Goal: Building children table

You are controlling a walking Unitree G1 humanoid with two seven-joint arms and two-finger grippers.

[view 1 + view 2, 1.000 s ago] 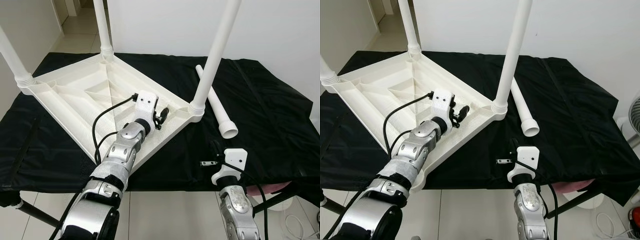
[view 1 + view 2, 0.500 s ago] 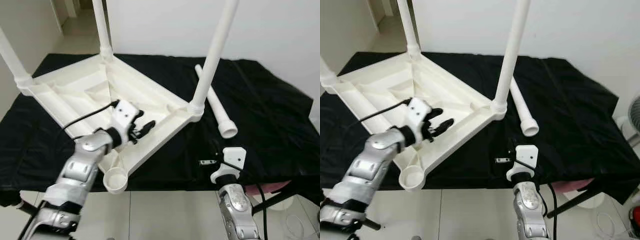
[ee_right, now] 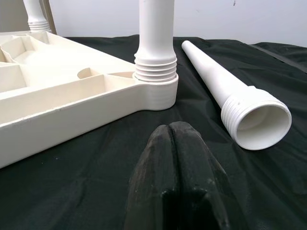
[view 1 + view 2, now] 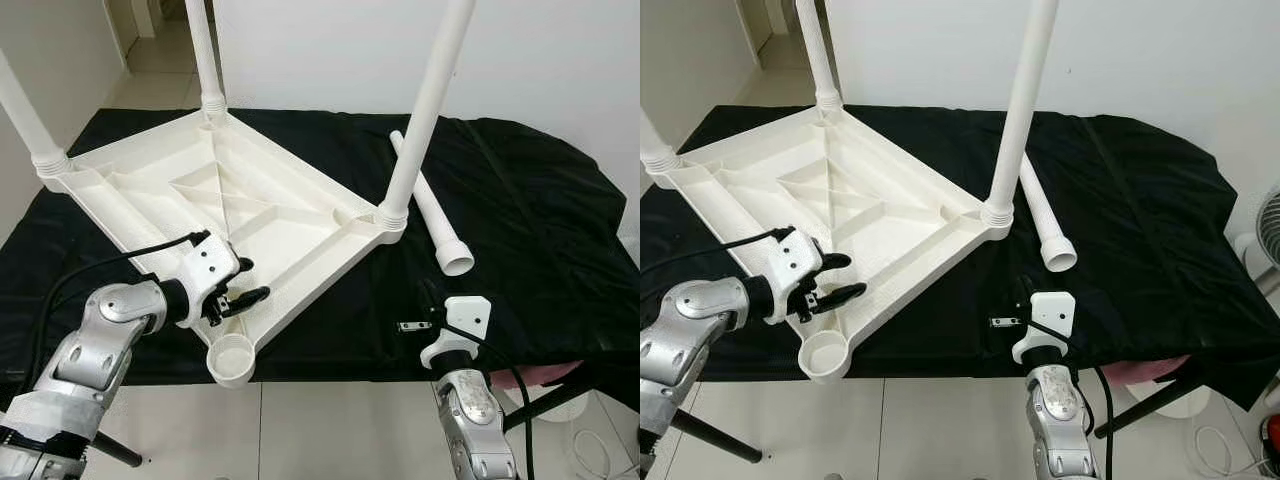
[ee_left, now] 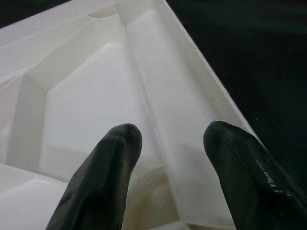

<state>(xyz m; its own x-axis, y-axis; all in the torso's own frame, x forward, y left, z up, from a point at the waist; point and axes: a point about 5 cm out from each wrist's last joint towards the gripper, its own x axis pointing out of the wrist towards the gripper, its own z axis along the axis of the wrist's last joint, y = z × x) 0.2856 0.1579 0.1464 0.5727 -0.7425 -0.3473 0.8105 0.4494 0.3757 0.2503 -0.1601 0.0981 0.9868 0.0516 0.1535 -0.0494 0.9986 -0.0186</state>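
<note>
A white plastic children's table top lies upside down on the black cloth, with three legs screwed in and standing up. Its near corner socket is empty. A loose fourth leg lies flat on the cloth to the right, threaded end nearest me. My left gripper is open, its fingers astride a rib inside the top's near rim just above the empty socket. My right gripper is shut and empty, low at the cloth's front edge, pointing toward the loose leg.
The black cloth covers the whole work surface, with bare room on its right half. A white wall stands behind. Pale tiled floor lies in front, and a black stand leg slants below the left arm.
My left arm has swung back and to the left, from over the middle of the table top down to its near rim by the empty socket. The right arm has stayed put.
</note>
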